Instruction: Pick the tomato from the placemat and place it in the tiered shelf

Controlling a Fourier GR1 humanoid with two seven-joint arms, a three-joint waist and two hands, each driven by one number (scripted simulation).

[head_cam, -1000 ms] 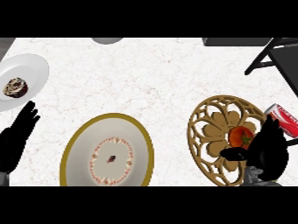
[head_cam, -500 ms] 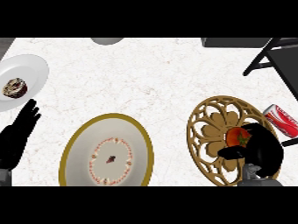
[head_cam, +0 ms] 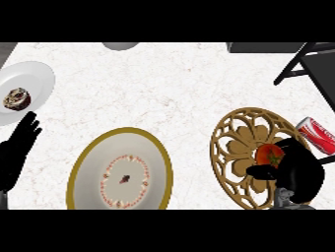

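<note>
step: grasp | my right hand [head_cam: 295,170] curled round tomato [head_cam: 269,154] on placemat [head_cam: 236,147] | left hand [head_cam: 10,152] open, resting | next: lift, carry to tiered shelf [head_cam: 323,69]

The right hand [head_cam: 295,170] covers the lower right part of the tomato [head_cam: 270,153] and a stretch of the gold openwork placemat [head_cam: 236,147] beneath it. The tiered shelf [head_cam: 323,64] is cut off by the view's right edge, so its tiers cannot be made out, and a grey round thing [head_cam: 121,45] at the table's [head_cam: 170,88] far edge shows only its lower rim. The dark item [head_cam: 16,98] on the white plate [head_cam: 32,78] is too small to identify.
</note>
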